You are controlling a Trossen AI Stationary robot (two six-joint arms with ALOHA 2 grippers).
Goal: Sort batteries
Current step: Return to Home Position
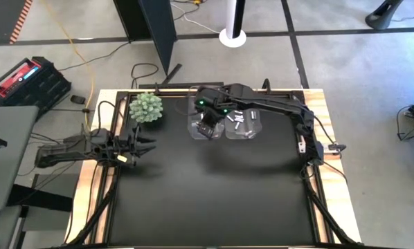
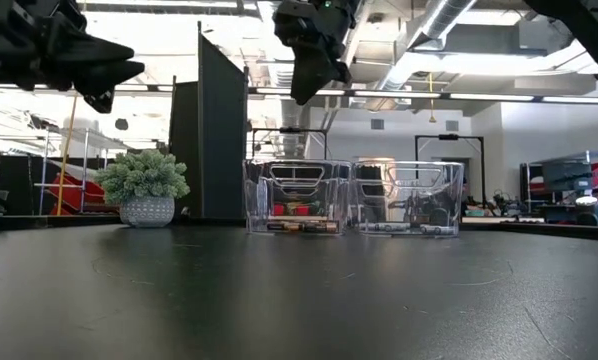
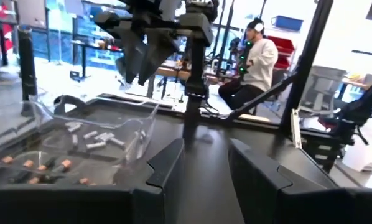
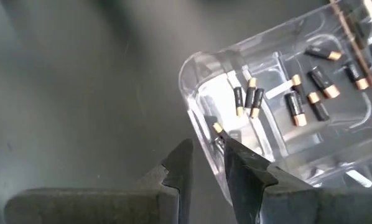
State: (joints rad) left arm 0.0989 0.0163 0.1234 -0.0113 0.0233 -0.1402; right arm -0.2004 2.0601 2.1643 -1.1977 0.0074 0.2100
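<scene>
Over the left bin by the table's far edge, the right gripper hovers, fingers narrowly parted, carrying nothing. Dark batteries lie in that bin, white batteries in the right bin beside it. Left gripper waits at the left edge, fingers apart, empty-handed. No loose cell shows, but a white one still lies among the dark ones.
</scene>
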